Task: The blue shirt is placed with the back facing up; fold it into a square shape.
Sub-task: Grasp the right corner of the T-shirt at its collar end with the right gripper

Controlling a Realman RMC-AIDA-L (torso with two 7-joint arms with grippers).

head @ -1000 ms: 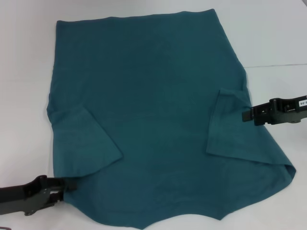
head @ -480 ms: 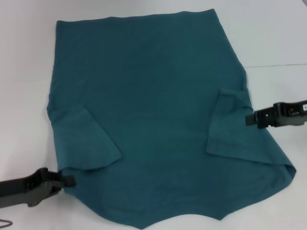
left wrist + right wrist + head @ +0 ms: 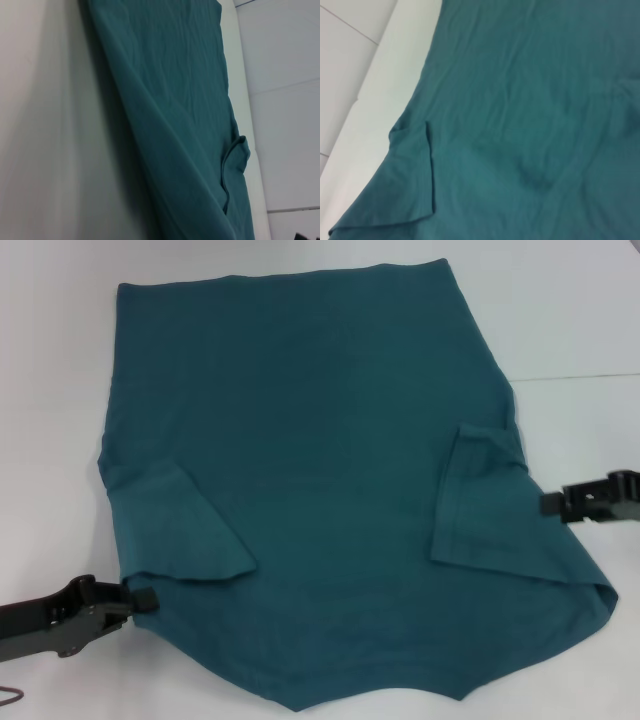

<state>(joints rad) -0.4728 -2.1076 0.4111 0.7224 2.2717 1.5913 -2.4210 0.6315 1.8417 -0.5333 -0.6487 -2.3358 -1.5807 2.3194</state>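
blue shirt (image 3: 320, 480) flat on white bench (image 3: 560, 320), both sleeves folded inward, left tool (image 3: 140, 597) touching shirt's near-left edge, right tool (image 3: 552, 503) at right edge, grip state unclear for both

Open desk on both sides of the cloth

The blue shirt (image 3: 320, 480) lay flat over the middle of the white desk (image 3: 50, 390), both sleeves folded inward; bare strips ran along the desk's left and right edges, where the left tool (image 3: 140, 597) and right tool (image 3: 552, 503) sat at the cloth's borders.
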